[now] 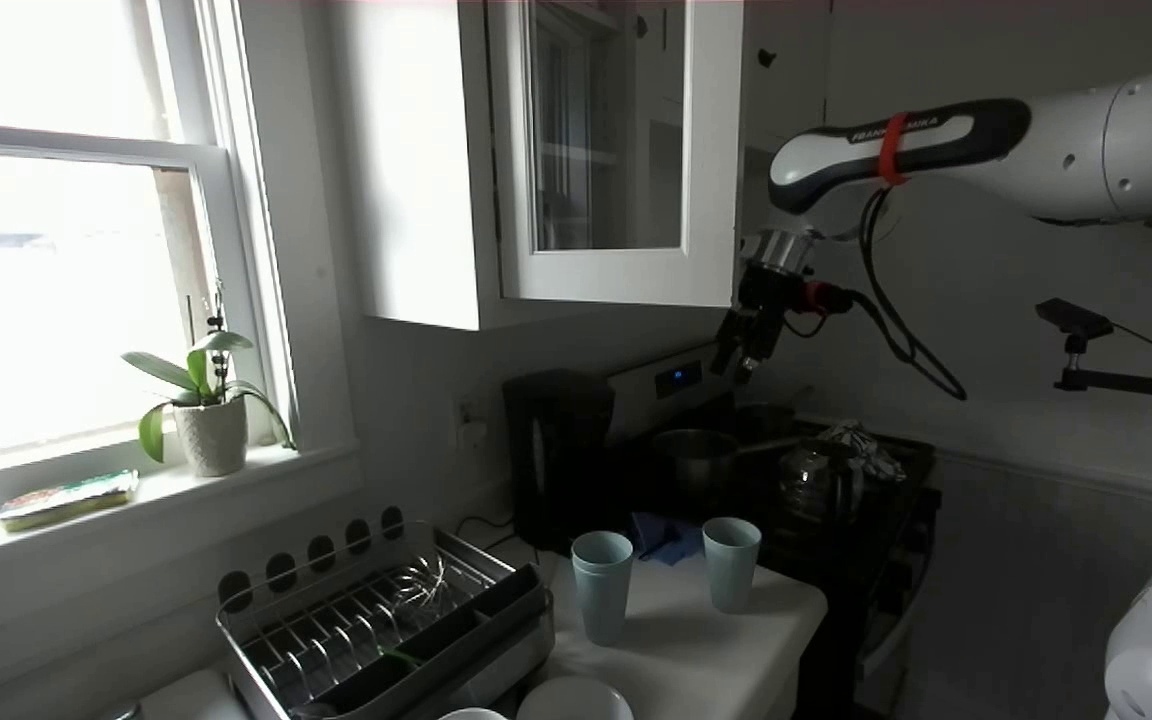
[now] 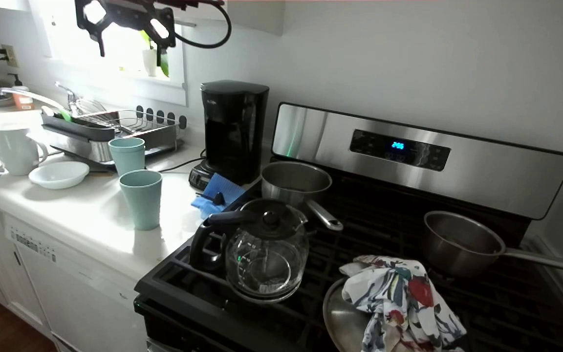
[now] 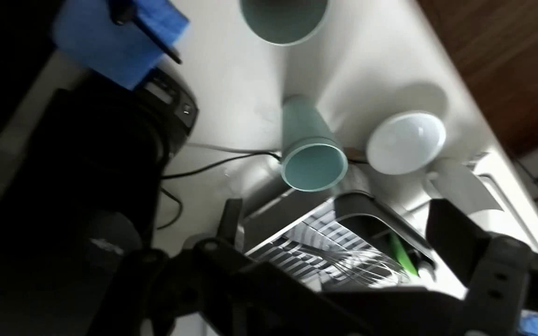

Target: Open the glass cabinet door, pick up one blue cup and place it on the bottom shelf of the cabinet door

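In an exterior view the glass cabinet door [image 1: 712, 170] appears swung outward from the white wall cabinet. Behind its pane a higher shelf shows faintly; the bottom shelf is hidden. The pale blue cup [image 1: 732, 575] stands upright on the counter, also visible in the other views [image 2: 142, 203] [image 3: 284, 21]. Beside it is a taller blue cup [image 1: 603, 600] with a doubled rim, like a nested pair. My gripper [image 1: 733, 368] hangs pointing downward near the door's lower right corner, higher than both cups. In the wrist view its fingers [image 3: 230, 221] stand wide apart, open, holding nothing.
A dish rack [image 2: 83, 139] with a whisk, a white bowl [image 2: 59, 175] and a white mug [image 2: 11, 149] share the counter. A black coffee maker [image 2: 232, 127] stands by the wall. On the stove sit a glass carafe [image 2: 267, 264], pots and a floral cloth [image 2: 401, 298].
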